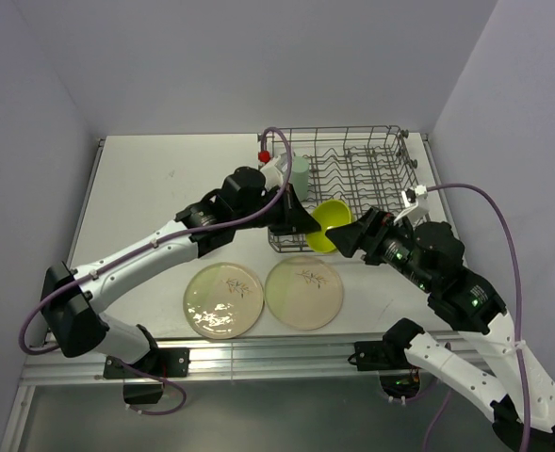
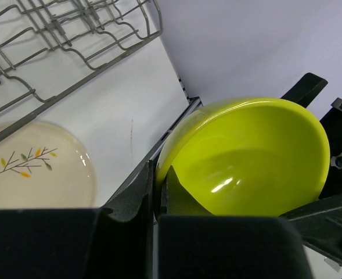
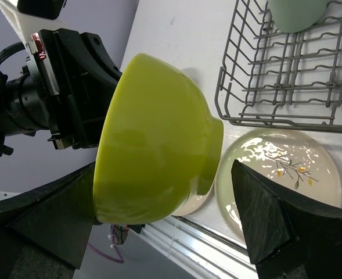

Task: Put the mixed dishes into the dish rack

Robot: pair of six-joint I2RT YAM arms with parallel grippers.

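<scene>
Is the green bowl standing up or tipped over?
Tipped on its side. The lime-green bowl has its foot pointing sideways, and the left gripper pinches its rim.

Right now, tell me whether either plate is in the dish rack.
No: the left plate and the right plate lie flat on the table, outside the dish rack.

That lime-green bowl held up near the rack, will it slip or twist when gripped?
Probably slippery: the lime-green bowl shows glossy highlights. Pinched only at its rim by the left tool, it may pivot. It looks rigid, so likely chips if dropped.
</scene>
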